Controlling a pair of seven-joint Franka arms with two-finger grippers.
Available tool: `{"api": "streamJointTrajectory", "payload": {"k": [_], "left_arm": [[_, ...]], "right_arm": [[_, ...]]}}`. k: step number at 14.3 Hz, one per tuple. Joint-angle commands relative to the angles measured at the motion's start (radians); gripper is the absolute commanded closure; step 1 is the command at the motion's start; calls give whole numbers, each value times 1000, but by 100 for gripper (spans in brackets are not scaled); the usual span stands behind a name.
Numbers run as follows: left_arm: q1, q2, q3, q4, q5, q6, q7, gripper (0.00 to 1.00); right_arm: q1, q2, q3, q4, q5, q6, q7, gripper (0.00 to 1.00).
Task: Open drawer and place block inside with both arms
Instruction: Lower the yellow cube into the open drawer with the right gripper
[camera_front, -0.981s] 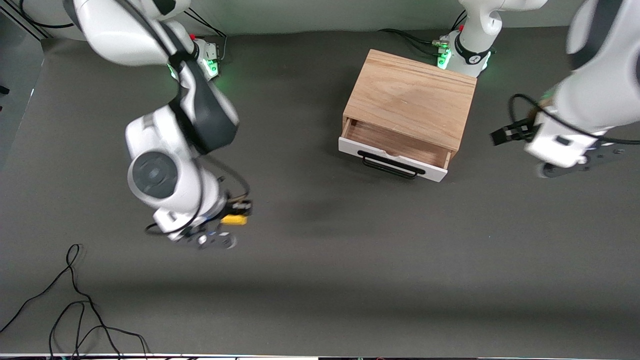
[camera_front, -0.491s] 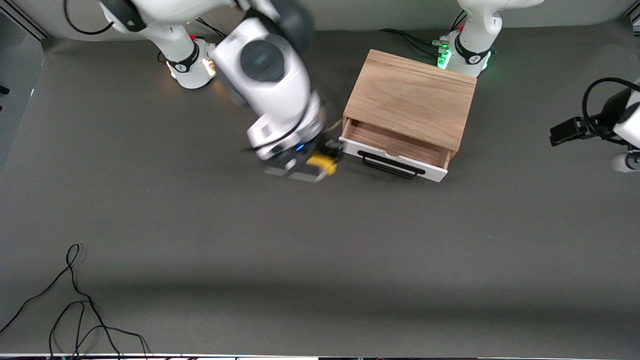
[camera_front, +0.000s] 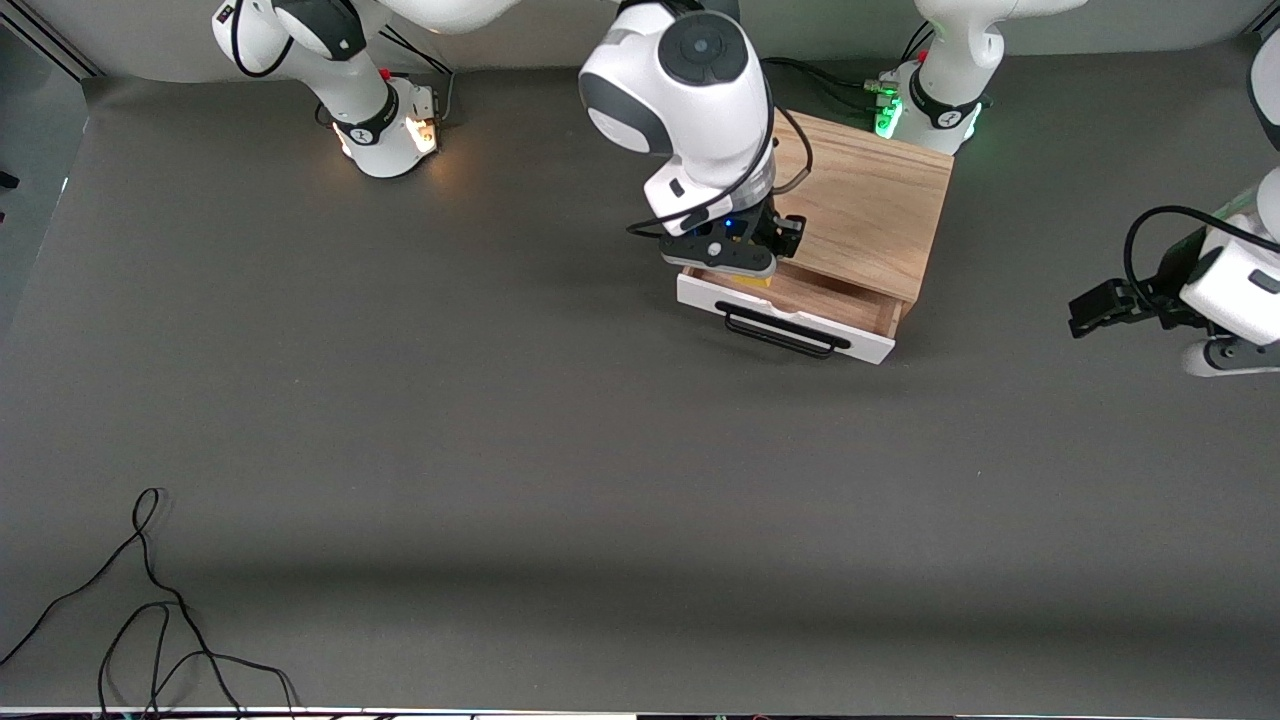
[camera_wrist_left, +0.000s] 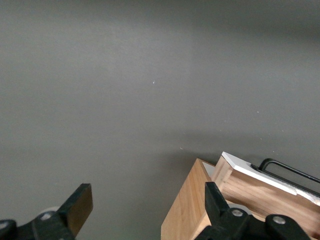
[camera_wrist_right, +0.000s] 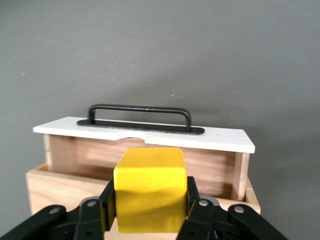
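right gripper (camera_front: 738, 268) pinches the block (camera_wrist_right: 150, 189) over the open drawer (camera_front: 790, 310), poised to drop it; left gripper (camera_wrist_left: 145, 212) waits over the table (camera_front: 500, 400), fingers apart.

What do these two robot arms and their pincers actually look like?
Both arms are thick, rounded white tubes with dark grey joint sections. The right arm has a round grey cap on a joint, and thin black cables loop beside both wrists. The right gripper and left gripper are black with two flat fingers. The left arm has a green-lit base.
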Motion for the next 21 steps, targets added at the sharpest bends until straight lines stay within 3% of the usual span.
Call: {"api": "streamJointTrajectory", "payload": {"k": [1, 9, 21], "left_arm": [[18, -54, 0, -56, -37, 10, 21, 0], [20, -52, 5, -56, -37, -15, 21, 0], [18, -51, 5, -53, -37, -15, 23, 0]], "right_arm": [[1, 6, -2, -29, -36, 8, 17, 100], [61, 46, -2, -51, -40, 6, 46, 100], [61, 95, -7, -52, -75, 8, 44, 100]]}}
